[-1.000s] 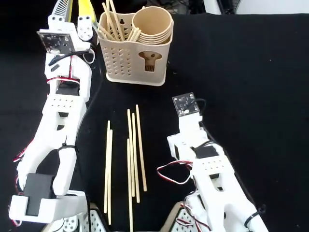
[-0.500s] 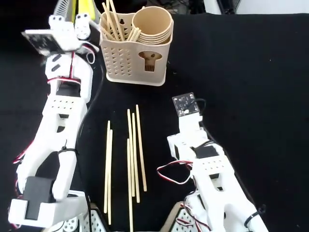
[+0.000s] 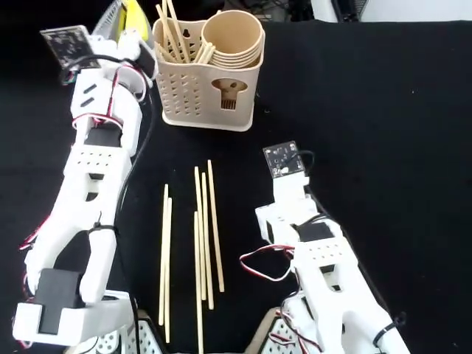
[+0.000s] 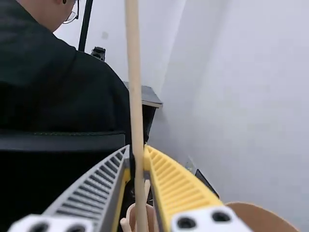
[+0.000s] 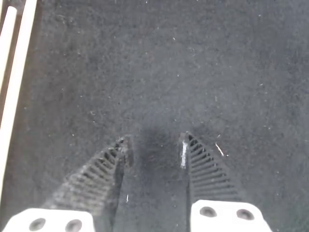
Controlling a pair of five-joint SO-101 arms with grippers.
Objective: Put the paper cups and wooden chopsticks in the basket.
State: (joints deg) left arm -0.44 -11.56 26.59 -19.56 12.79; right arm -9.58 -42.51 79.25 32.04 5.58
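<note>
Black worktop (image 3: 369, 110), and the wooden chopstick (image 4: 133, 72) stands pinched tight in the left hand (image 4: 137, 151), its length running straight out past the jaws. Basket (image 3: 209, 96) sits just beside that hand, paper cups (image 3: 234, 37) stacked inside, so a short swing over the rim, I'd say. Loose chopsticks (image 3: 203, 236) lie lengthwise between the arms; right hand (image 5: 154, 145) parted, holding nothing.

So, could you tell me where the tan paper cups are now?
High view: the tan paper cups sit stacked in the right compartment of the beige perforated plastic basket, beside wooden chopsticks in its left.
</note>
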